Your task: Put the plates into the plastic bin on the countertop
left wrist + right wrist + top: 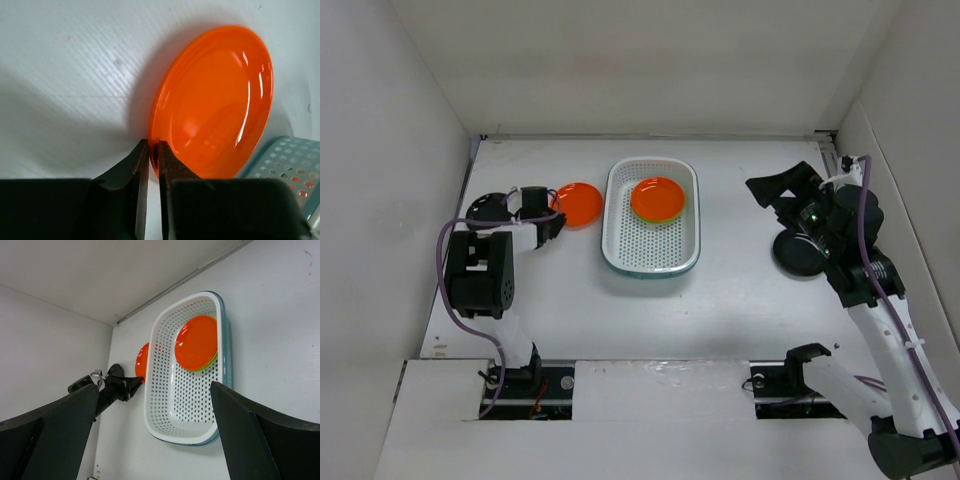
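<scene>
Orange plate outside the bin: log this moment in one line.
left gripper: shut on orange plate rim, beside plastic bin | right gripper: open, empty | bin: second orange plate inside

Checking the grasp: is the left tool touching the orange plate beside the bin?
Touching. Left wrist view shows the left tool pinching the rim of the orange plate.

White countertop (620, 320), white walls on 3 sides. Directly on it: perforated white bin (650, 245) mid-surface; orange plate (580, 204) just beside bin's left wall; left black plate (480, 210) farther left; right black plate (798, 258) well right of bin.
</scene>
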{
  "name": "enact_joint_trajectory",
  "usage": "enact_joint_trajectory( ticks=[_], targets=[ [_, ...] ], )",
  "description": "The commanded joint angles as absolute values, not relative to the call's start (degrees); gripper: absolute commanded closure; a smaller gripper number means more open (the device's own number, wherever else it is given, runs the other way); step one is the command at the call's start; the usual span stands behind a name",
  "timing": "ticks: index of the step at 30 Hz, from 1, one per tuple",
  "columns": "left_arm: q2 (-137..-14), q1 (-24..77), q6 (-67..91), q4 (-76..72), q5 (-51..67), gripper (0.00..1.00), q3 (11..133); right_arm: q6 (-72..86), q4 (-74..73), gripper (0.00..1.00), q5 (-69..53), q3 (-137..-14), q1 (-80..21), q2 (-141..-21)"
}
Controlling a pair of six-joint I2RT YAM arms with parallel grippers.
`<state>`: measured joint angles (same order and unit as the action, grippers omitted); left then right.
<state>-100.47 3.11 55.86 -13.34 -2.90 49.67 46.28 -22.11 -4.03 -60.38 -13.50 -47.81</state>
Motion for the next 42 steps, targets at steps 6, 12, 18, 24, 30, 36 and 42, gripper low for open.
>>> enact_joint_trajectory(
  ticks=[6, 12, 18, 24, 30, 36, 42],
  targets=[
    [-103.71, 1.58, 54.05, -9.07, -0.62, 1.00, 57.55, 44.82, -21.01, 0.00, -2.72, -63.11, -13.18, -46.05],
    [-97.57, 1.58, 56.95, 0.26, -9.83, 1.00, 67.75, 44.82, -22.24, 0.00, -2.72, -63.63, -13.18, -45.53],
    [-89.66, 3.95, 52.22, 2.03, -10.91, 1.00, 72.86, 44.30, -22.76, 0.00, -1.67, -63.63, -13.18, -44.30],
    [-87.28, 11.50, 47.64, -2.10, 3.51, 1.00, 71.02, 43.77, -22.06, 0.00, 3.51, -62.50, -13.18, -45.44],
    [-90.52, 22.75, 46.49, -3.16, 4.04, 1.00, 70.40, 43.77, -24.78, 0.00, 5.03, -61.09, -8.63, -49.13],
    [-97.81, 24.08, 47.02, -5.10, 5.45, 1.00, 71.71, 44.30, -22.41, 0.00, 0.09, -57.31, -4.75, -47.02],
    [-104.05, 24.08, 47.02, -4.22, 4.92, 1.00, 76.63, 44.30, -22.94, 0.00, 0.87, -56.78, -4.13, -45.88]
  ],
)
